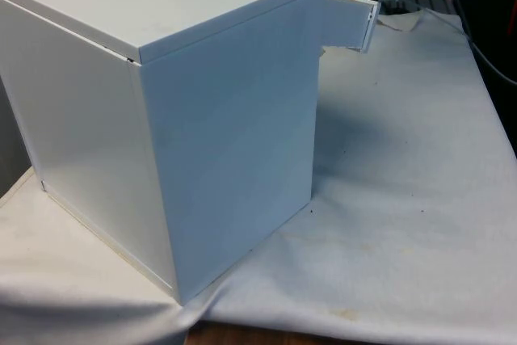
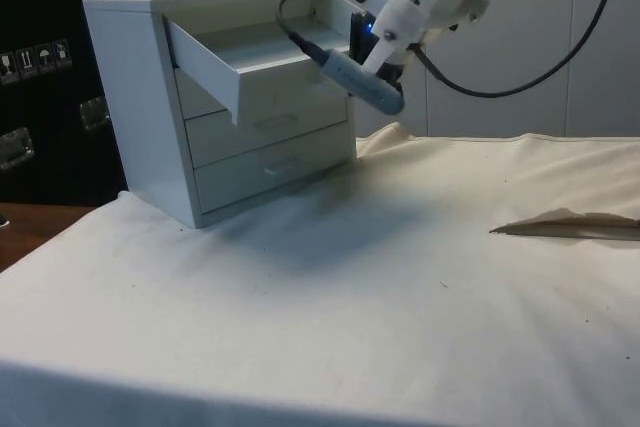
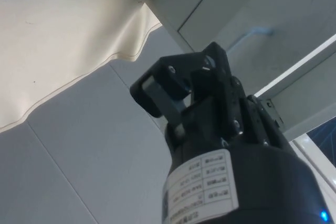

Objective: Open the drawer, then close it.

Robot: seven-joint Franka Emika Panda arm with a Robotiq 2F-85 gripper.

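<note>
Fingers [image 3: 157, 95]: black pair, seen close in the wrist view; they are pressed together.
Gripper [image 3: 181, 80]: one, tilted, beside the pulled-out drawer in the side view [image 2: 365, 47]; I cannot tell whether it touches the drawer.
Cloth [image 2: 350, 287]: one white cloth over the table, with a wide bare stretch on the near side of the chest. In the front view the open stretch lies to the front view's right [image 1: 404, 224].
Table edge [image 2: 30, 227]: bare brown wood shows past the cloth's edge near the chest.
Slit: one, open in the cloth, tan showing through, well apart from the chest.
Chest of drawers [image 2: 130, 97]: one, white, standing upright on the cloth. It turns its plain back and side to the front view [image 1: 226, 143].
Top drawer [image 2: 255, 57]: one, pulled well out, its front edge overhanging the cloth. In the front view [image 1: 351, 22] it juts past the chest's far corner.
Middle drawers [image 2: 270, 127]: both closed, flush with the chest.
Bottom drawer [image 2: 275, 169]: closed, flush with the chest.
Drawer count: four, one open and three closed.
</note>
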